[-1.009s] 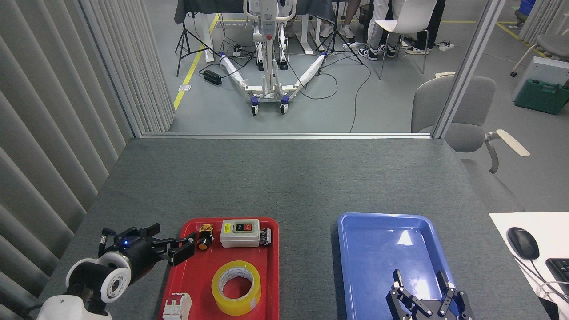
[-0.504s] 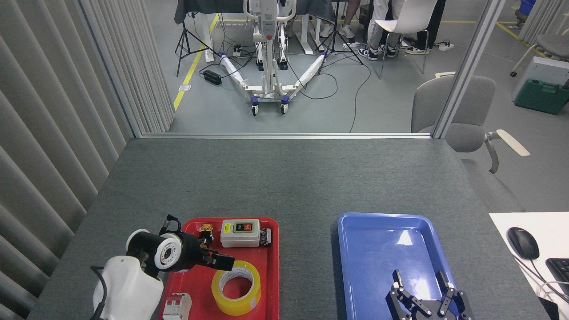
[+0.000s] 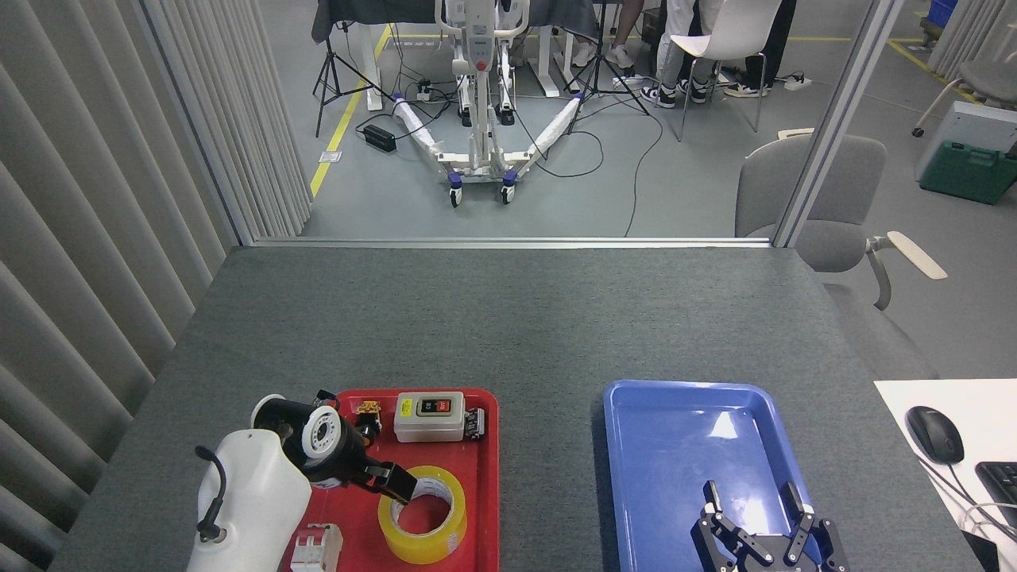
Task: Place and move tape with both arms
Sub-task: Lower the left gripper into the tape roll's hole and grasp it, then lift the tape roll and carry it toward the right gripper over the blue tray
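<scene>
Tape (image 3: 422,515) flat in red tray (image 3: 485,477), left gripper (image 3: 400,486) at its far-left rim, jaw state unclear; right gripper (image 3: 763,534) spread over blue tray (image 3: 636,445); pickup stage, closing next.

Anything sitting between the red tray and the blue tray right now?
No. In the head view, only bare grey tabletop separates the red tray from the blue tray. The tape lies inside the red one.

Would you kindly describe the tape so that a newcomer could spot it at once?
Find the red tray on the grey table, left of the blue tray. The tape lies flat in its near half, at the left end effector. It is the only yellow ring there; its neighbours are boxy switches.
</scene>
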`<state>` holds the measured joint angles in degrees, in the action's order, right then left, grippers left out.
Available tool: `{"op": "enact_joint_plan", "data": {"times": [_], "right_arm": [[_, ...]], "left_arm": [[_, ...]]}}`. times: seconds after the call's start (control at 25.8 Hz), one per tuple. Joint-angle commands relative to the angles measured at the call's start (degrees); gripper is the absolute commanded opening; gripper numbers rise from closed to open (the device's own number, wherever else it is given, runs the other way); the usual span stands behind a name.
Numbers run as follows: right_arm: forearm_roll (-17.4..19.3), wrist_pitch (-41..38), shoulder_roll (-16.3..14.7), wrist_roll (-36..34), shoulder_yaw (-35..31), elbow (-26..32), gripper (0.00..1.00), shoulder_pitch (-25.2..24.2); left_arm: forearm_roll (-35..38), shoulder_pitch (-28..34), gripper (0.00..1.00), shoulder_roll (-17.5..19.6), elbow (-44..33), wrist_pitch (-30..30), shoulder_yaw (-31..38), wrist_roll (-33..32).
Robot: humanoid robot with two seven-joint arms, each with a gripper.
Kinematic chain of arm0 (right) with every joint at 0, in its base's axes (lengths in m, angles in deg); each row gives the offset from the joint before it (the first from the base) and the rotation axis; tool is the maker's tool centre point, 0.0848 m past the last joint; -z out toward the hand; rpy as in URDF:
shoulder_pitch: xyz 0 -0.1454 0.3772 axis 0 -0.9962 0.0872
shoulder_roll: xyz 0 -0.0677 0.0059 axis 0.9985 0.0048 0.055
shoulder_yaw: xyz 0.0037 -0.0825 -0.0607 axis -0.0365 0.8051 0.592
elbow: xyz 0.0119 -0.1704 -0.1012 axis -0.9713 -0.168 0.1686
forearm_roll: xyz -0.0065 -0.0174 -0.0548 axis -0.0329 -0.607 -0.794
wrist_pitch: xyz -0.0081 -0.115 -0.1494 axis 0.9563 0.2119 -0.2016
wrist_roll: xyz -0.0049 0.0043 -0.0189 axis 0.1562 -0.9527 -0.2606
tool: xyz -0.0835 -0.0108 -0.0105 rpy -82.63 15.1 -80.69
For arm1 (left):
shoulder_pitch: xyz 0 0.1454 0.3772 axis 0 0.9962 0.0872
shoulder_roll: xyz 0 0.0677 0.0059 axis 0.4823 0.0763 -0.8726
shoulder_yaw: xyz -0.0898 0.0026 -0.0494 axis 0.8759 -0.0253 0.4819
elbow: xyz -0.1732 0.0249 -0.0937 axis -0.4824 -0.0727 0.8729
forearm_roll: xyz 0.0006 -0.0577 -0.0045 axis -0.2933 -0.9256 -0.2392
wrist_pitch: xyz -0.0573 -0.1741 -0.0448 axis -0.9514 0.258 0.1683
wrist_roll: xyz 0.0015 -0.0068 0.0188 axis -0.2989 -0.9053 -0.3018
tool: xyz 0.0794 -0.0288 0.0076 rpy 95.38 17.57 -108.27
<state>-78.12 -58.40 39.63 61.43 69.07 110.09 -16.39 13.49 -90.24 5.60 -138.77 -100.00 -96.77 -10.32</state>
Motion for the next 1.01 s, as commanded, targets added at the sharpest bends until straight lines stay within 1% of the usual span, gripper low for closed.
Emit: {"op": "enact_joint_plan", "data": {"times": [0.0, 0.04, 0.08, 0.23, 0.27, 0.35, 0.39, 0.43, 0.47, 0.5, 0.54, 0.66, 0.74, 0.81, 0.89, 0.97], "right_arm": [[0.0, 0.0, -0.1, 0.0, 0.0, 0.0, 1.00, 0.0], [0.0, 0.0, -0.1, 0.0, -0.1, 0.0, 1.00, 0.0], [0.0, 0.0, -0.1, 0.0, -0.1, 0.0, 1.00, 0.0], [0.0, 0.0, -0.2, 0.0, 0.0, 0.0, 1.00, 0.0], [0.0, 0.0, -0.2, 0.0, -0.1, 0.0, 1.00, 0.0], [0.0, 0.1, -0.2, 0.0, -0.1, 0.0, 1.00, 0.0], [0.0, 0.1, -0.3, 0.0, -0.1, 0.0, 1.00, 0.0], [0.0, 0.1, -0.3, 0.0, -0.1, -0.1, 1.00, 0.0], [0.0, 0.1, -0.3, 0.0, -0.1, -0.1, 1.00, 0.0], [0.0, 0.1, -0.3, 0.0, -0.1, -0.1, 1.00, 0.0], [0.0, 0.1, -0.3, 0.0, -0.1, -0.2, 1.00, 0.0], [0.0, 0.1, -0.3, 0.0, -0.1, -0.4, 1.00, 0.0], [0.0, 0.1, -0.3, 0.0, -0.1, -0.4, 1.00, 0.0], [0.0, 0.1, -0.3, 0.0, -0.1, -0.4, 1.00, 0.0], [0.0, 0.1, -0.2, 0.0, -0.1, -0.4, 1.00, 0.0], [0.0, 0.1, -0.2, 0.0, -0.1, -0.4, 1.00, 0.0]], "left_arm": [[0.8, -0.5, 0.95, 0.0, 1.7, 0.1, 0.0, 0.4], [1.0, -0.5, 0.90, 0.0, 1.9, 0.1, 0.0, 0.4], [1.2, -0.5, 0.84, 0.0, 2.3, 0.1, 0.0, 0.4], [2.3, -0.9, 0.77, -0.1, 4.1, -0.4, -0.2, 0.5], [2.3, -0.9, 0.74, -0.1, 4.3, -0.4, -0.3, 0.5], [2.3, -0.9, 0.64, -0.1, 5.2, -0.9, -0.3, 0.5], [2.3, -0.9, 0.54, -0.1, 5.8, -1.0, -0.3, 0.5], [2.2, -0.9, 0.41, -0.1, 6.3, -1.0, -0.2, 0.6], [2.2, -0.9, 0.20, -0.2, 6.6, -1.1, -0.2, 0.7], [2.1, -0.9, 0.05, -0.2, 6.6, -1.2, -0.2, 0.9], [1.8, -0.9, 0.00, -0.8, 6.6, -1.5, -0.2, 1.0], [1.1, -0.9, 0.00, -1.0, 6.4, -3.5, -0.1, 1.2], [0.7, -0.9, 0.00, -1.2, 5.7, -6.6, 0.0, 1.3], [-2.0, -1.3, 0.00, -1.2, 5.2, -10.6, 0.3, 2.1], [-9.3, -2.1, 0.00, -1.3, 4.8, -14.2, 0.8, 3.2], [-20.6, -2.2, 0.00, -1.9, 4.8, -18.7, 1.3, 4.4]]}}
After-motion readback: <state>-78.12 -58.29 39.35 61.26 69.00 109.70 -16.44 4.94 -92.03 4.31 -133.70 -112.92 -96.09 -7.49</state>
